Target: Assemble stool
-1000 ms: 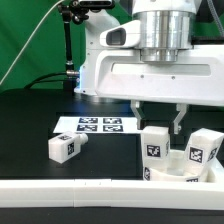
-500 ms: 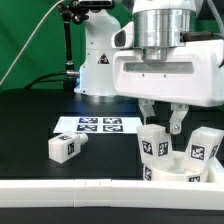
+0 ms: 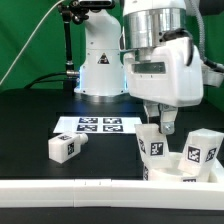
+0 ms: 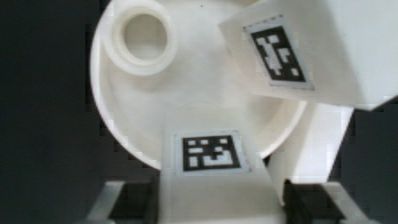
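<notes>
My gripper (image 3: 156,124) is shut on a white block leg (image 3: 150,146) that stands upright on the round white seat (image 3: 177,170) at the exterior view's right. In the wrist view the same leg (image 4: 215,160), tag up, fills the gap between my dark fingers (image 4: 139,203) of the gripper (image 4: 222,202), with the seat (image 4: 151,100) and its hole beyond. A second tagged leg (image 3: 203,150) stands on the seat's far side, also visible as the leg (image 4: 299,52) in the wrist view. A third leg (image 3: 64,148) lies loose on the black table at the left.
The marker board (image 3: 98,125) lies flat behind the loose leg. A long white rail (image 3: 70,192) runs along the front edge, just before the seat. The robot base (image 3: 100,70) and a black stand (image 3: 68,45) rise at the back.
My hand has turned about its upright axis while gripping the leg; the leg's tag face has swung round with it. The seat and second leg have turned a little too; the loose leg and marker board stay put.
</notes>
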`<state>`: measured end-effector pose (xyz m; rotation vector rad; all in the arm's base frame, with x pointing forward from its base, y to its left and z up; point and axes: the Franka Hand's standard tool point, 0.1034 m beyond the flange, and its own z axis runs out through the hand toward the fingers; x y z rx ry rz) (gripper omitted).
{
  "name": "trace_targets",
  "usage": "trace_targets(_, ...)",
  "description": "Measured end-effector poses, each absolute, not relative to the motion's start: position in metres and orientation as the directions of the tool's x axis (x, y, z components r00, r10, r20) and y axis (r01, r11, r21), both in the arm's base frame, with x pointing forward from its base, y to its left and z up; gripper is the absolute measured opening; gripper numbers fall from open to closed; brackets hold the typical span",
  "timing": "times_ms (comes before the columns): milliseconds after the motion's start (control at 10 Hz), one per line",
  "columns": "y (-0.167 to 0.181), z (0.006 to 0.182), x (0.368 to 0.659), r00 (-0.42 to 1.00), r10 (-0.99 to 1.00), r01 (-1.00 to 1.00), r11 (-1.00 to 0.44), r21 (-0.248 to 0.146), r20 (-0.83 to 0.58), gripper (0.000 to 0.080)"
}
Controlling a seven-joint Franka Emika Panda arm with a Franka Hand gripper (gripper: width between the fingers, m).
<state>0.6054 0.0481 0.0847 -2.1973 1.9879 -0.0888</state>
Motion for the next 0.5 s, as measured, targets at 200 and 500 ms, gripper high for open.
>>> trace_targets(200, 0.0493, 0.0849, 0.6059, -0.004, -0.995, -0.986, 0.02, -0.166, -0.098, 0.0337)
trace_targets(500, 0.0496, 0.0843, 0.6054, -0.188, -0.973, -0.968, 0.207, -0.144, -0.137, 0.0337)
